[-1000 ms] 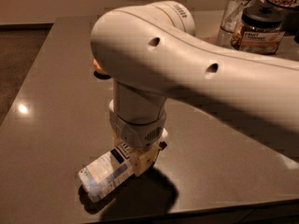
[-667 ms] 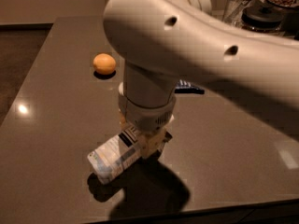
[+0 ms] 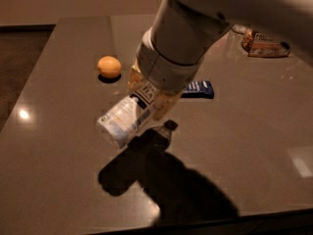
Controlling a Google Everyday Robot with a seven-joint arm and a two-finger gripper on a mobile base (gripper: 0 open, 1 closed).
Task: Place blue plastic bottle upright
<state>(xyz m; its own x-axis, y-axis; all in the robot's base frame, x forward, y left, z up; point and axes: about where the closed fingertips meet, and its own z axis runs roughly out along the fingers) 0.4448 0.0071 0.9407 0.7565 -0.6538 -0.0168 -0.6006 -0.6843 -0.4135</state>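
Clamped across the blue plastic bottle [image 3: 122, 124], my claw [image 3: 149, 96] sits at centre frame, its fingers shut on the upper part of the bottle, by the dark logo panel. The bottle hangs tilted, base pointing to the lower left, and I judge it clear of the bench [image 3: 244, 131], with its shadow spread below.

To do this step well, I should turn the wrist until the base faces straight down. Then I should lower slowly onto bare bench at centre, well apart from the orange [image 3: 109, 66] at upper left and the dark blue wrapper [image 3: 198, 88] just right of the claw. I should let go only once the base sits flat, because the bottle looks light and a tilted release would tip it.

Against the frame from 0.7 s ago, the bottle sits higher in the frame and seems lifted further off the bench. The wrapper shows more fully beside my arm.
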